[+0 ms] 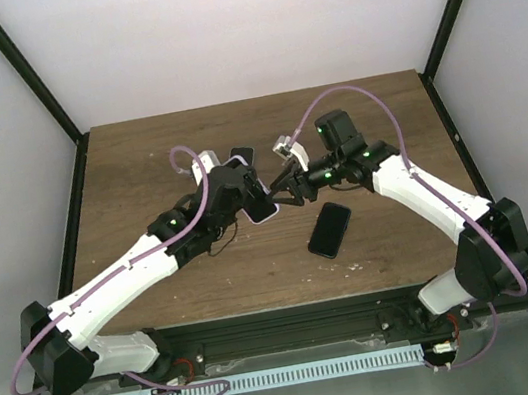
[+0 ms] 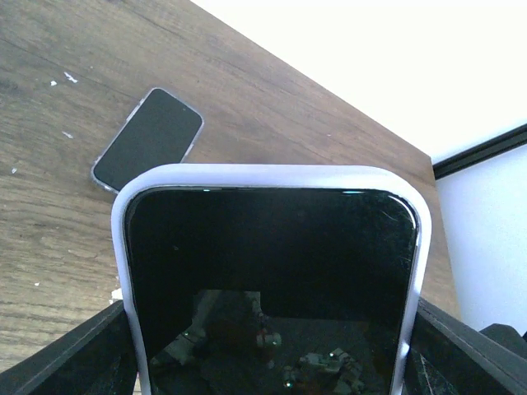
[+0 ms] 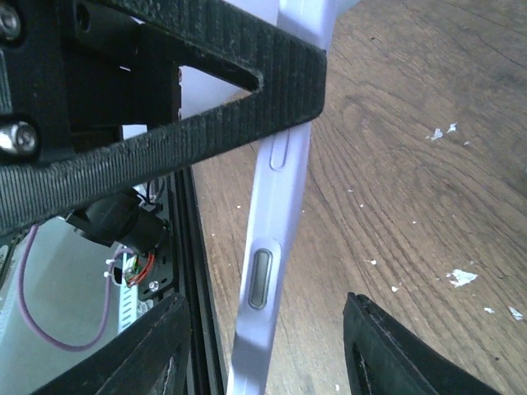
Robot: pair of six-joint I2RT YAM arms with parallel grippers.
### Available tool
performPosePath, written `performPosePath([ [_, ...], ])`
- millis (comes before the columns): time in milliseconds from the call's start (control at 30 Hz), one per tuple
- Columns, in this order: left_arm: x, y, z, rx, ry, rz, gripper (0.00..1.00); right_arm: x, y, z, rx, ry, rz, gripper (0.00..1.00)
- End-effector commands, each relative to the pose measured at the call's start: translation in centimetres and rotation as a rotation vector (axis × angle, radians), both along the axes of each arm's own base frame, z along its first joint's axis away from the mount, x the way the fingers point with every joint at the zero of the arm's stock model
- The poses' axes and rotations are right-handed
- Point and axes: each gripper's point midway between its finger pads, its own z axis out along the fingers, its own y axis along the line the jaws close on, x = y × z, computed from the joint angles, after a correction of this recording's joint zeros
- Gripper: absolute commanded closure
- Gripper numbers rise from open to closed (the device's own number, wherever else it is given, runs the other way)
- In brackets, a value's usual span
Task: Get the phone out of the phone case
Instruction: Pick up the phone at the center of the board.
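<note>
We are counting one surface and two hands. The left hand is clamping the single phone case above centre, one phone sitting inside it. The right hand is gaping around its edge. A second, bare phone is lying at four o'clock.

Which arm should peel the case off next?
Right. The left gripper is clamped on the phone case, holding it up, while the right gripper is open with the case's edge between its fingers.

Black phone inside lavender case
</note>
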Motion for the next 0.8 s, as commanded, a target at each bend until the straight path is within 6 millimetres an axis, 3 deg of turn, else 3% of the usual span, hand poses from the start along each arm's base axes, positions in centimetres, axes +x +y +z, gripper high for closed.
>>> performPosePath([
  [0, 0.9, -0.9, 2.3, -0.089, -0.054, 0.017, 0.35, -0.3, 0.8, 1.7, 0.041, -0.001, 0.03, 0.48],
  [267, 0.6, -1.0, 2.5, -0.082, -0.059, -0.009, 0.35, -0.3, 1.0, 0.6, 0.037, 0.03, 0.032, 0.67],
  [500, 0.5, -0.7, 2.8, -0.069, -0.078, -0.018, 0.35, 0.2, 2.2, 0.2, 0.025, 0.07, 0.056, 0.64],
  [667, 0.3, -0.4, 2.7, -0.071, -0.075, -0.008, 0.35, 0.6, 2.7, -0.2, 0.014, 0.087, 0.054, 0.83],
  [767, 0.4, 0.0, 2.6, -0.056, -0.077, -0.001, 0.27, 0.7, 2.8, -0.1, 0.018, 0.087, 0.05, 0.94],
])
